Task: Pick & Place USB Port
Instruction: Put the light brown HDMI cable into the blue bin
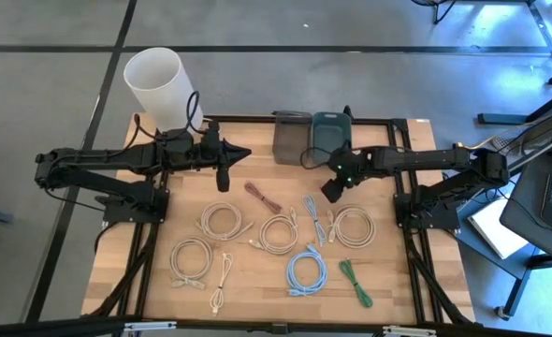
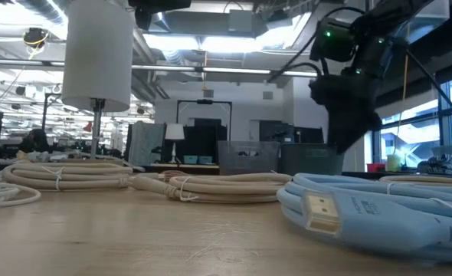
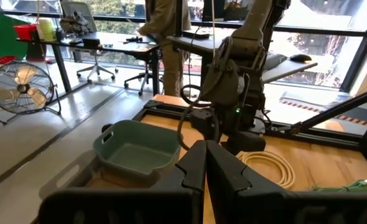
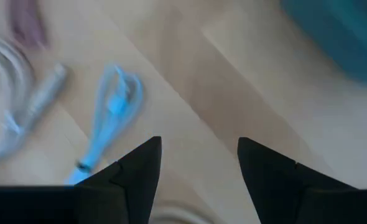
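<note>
High view: a wooden table (image 1: pixel 257 281) strewn with coiled cables is seen from above, with a grey bin (image 1: pixel 291 139) and a teal bin (image 1: pixel 331 131) set side by side at its twelve o'clock edge. The right gripper (image 1: pixel 332 191) is poised just above the boards, short of the bins and toward one o'clock from the table's centre; its wrist view shows the fingers parted wide and nothing held between them. A small light-blue cable (image 4: pixel 109 118) is seen below and just beside that gripper, together with a pale connector (image 4: pixel 43 93); in the overhead picture the same light-blue cable (image 1: pixel 312 213) lies at seven o'clock from the gripper, apart from it.

The left gripper (image 1: pixel 224 176) is held at about eleven o'clock from the centre, fingers pressed together and empty, apparently waiting beside a white cylinder (image 1: pixel 156 82) off the table's corner.

Cream coils (image 1: pixel 222 222), a larger blue coil (image 1: pixel 306 271), a green cable (image 1: pixel 355 281) and a dark red cable (image 1: pixel 262 197) are left lying on the boards. Both bins appear empty as far as can be made out, so the task is judged to be at its start: no cable has yet been grasped, and the pick, the carry and the drop remain to be done. Which cable carries the USB plug cannot be told.
</note>
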Motion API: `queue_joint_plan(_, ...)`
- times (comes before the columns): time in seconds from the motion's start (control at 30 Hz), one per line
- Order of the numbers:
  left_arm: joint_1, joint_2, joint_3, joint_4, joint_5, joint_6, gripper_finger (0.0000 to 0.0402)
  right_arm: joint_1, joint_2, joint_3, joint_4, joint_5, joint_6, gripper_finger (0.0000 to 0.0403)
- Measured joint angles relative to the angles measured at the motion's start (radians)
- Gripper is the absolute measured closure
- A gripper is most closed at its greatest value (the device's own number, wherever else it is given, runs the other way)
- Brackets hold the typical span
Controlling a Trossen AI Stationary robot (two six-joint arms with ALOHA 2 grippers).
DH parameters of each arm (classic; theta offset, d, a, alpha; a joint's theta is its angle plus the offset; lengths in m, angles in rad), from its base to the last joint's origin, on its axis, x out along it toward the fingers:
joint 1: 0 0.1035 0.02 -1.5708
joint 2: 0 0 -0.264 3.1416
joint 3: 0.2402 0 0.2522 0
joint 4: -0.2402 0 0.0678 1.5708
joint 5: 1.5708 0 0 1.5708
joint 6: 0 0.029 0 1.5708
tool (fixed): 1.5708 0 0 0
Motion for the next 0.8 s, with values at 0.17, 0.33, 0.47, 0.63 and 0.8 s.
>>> queue_joint_plan(0.17,0.000,0.000,0.000,-0.005,0.000,0.007,0.0396,0.000,0.000,0.000,-0.089,0.001,0.003,0.0182)
queue_joint_plan(0.33,0.000,0.000,0.000,-0.005,-0.007,0.007,0.0396,0.001,0.000,0.000,-0.110,0.002,-0.002,0.0182)
queue_joint_plan(0.47,0.000,0.000,0.000,-0.005,-0.011,0.007,0.0396,0.001,0.000,0.000,-0.140,0.003,-0.048,0.0182)
queue_joint_plan(0.63,0.000,0.000,0.000,-0.004,-0.041,0.008,0.0396,0.007,0.000,0.000,-0.131,0.003,-0.050,0.0182)
queue_joint_plan(0.8,0.000,0.000,0.000,-0.004,-0.081,0.008,0.0396,0.031,0.000,0.000,-0.130,0.002,-0.092,0.0183)
